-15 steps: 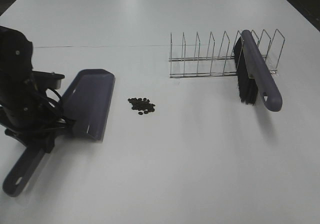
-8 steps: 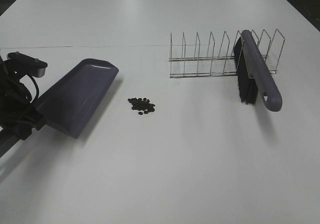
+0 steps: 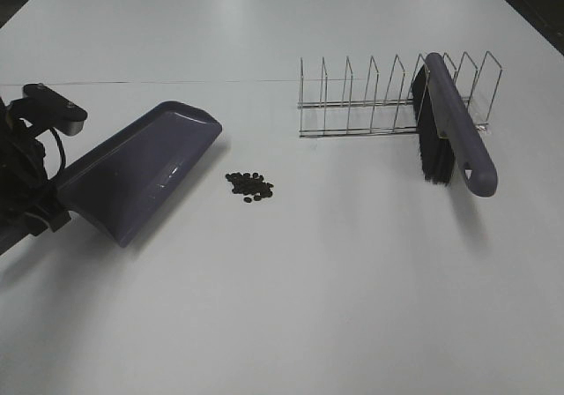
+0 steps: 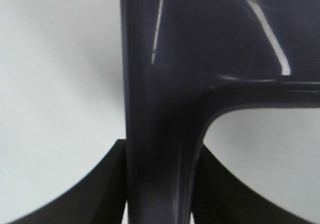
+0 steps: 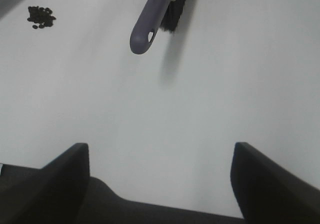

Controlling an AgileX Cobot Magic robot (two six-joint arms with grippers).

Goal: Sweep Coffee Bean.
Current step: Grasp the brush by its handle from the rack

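The coffee beans (image 3: 250, 185) lie in a small dark cluster on the white table; they also show in the right wrist view (image 5: 41, 16). My left gripper (image 3: 33, 212) is shut on the handle of the purple dustpan (image 3: 141, 170), which is tilted with its wide mouth toward the beans, a short gap away. The left wrist view shows the dustpan handle (image 4: 160, 134) clamped between the fingers. The purple brush (image 3: 454, 130) with black bristles leans in the wire rack; its handle (image 5: 152, 19) points toward my right gripper (image 5: 160, 181), which is open, empty and well short of it.
A wire rack (image 3: 370, 95) with several dividers stands at the back right and holds the brush. A thin seam line (image 3: 176, 81) crosses the table behind the dustpan. The table's dark edges show at the far corners.
The left arm swung the dustpan from lying lengthwise beside the beans to angled, its mouth turned and moved toward them. Brush, rack and beans have not moved.
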